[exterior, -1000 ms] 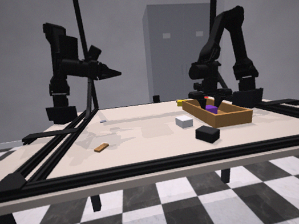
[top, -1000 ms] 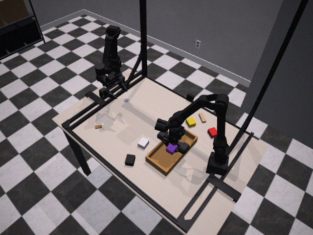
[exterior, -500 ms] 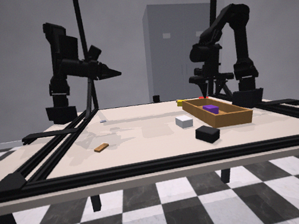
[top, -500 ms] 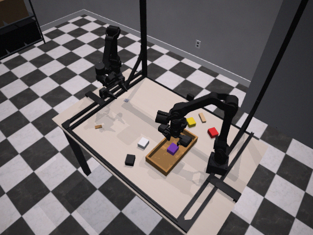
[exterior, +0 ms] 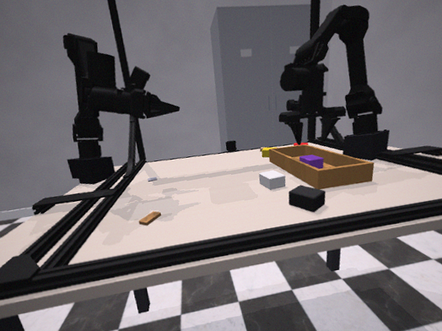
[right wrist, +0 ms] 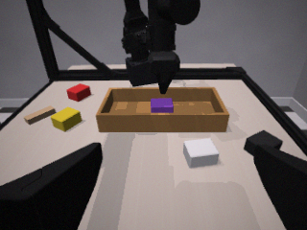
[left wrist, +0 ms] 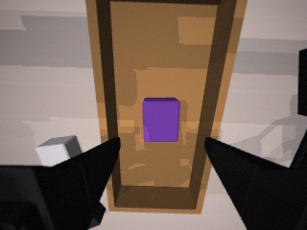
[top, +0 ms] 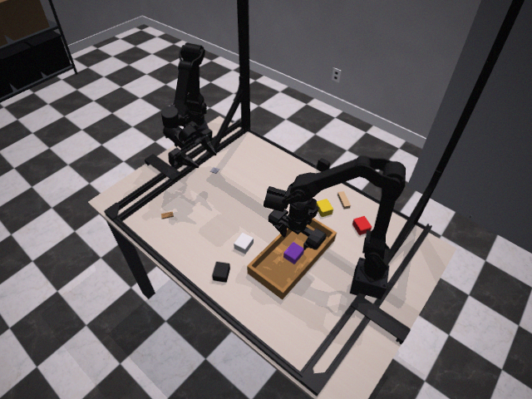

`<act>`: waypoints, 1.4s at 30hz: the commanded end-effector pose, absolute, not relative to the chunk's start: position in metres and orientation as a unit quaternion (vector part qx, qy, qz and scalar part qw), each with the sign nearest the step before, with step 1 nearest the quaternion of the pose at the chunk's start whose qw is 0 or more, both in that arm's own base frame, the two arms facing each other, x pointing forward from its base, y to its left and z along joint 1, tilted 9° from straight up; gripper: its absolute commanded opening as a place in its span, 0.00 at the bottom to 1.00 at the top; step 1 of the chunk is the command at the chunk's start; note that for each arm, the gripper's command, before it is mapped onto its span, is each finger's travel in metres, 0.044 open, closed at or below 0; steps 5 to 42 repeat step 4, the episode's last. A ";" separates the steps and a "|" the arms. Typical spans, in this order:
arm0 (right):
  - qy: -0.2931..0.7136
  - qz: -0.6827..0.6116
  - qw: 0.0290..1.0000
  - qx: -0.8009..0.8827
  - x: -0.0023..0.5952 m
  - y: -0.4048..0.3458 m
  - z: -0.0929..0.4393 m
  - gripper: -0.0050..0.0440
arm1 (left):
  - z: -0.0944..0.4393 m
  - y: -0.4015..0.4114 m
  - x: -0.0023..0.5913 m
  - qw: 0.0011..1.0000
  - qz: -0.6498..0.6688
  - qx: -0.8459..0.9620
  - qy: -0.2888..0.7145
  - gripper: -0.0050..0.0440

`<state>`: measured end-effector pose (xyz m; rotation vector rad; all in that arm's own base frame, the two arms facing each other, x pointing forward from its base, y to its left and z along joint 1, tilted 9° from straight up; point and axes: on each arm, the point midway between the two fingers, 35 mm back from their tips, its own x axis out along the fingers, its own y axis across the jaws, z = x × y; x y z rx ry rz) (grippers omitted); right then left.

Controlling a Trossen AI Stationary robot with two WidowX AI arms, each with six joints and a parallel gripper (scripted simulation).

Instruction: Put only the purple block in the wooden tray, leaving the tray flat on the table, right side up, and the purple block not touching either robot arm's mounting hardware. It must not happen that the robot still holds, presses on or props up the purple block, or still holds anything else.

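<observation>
The purple block (top: 293, 252) lies flat on the floor of the wooden tray (top: 281, 268), near its middle, and nothing touches it. The tray sits flat and right side up on the table. My left gripper (top: 298, 233) hangs open above the tray's far half, with its fingertips clear of the block. In the left wrist view the block (left wrist: 161, 119) lies between and below the spread fingers. My right gripper (top: 201, 158) is open and empty, held high at the far table edge. The right wrist view shows the tray (right wrist: 162, 117) and the block (right wrist: 161, 104).
A white block (top: 243, 242) and a black block (top: 220, 271) lie on the table beside the tray. A yellow block (top: 325, 207), a red block (top: 362, 224) and a tan slab (top: 343, 199) lie beyond it. A small brown slab (top: 167, 214) lies far off.
</observation>
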<state>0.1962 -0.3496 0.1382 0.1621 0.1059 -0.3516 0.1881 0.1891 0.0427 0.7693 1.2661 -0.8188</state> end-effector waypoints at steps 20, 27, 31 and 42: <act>0.053 -0.174 0.980 0.078 0.196 -0.350 0.138 0.92 | 0.044 0.189 0.189 0.664 -0.362 0.341 0.558 0.92; 0.053 -0.174 0.980 0.078 0.196 -0.350 0.138 0.92 | 0.044 0.189 0.189 0.664 -0.362 0.341 0.558 0.92; 0.053 -0.174 0.980 0.078 0.196 -0.350 0.138 0.92 | 0.044 0.189 0.189 0.664 -0.362 0.341 0.558 0.92; 0.053 -0.174 0.980 0.078 0.196 -0.350 0.138 0.92 | 0.044 0.189 0.189 0.664 -0.362 0.341 0.558 0.92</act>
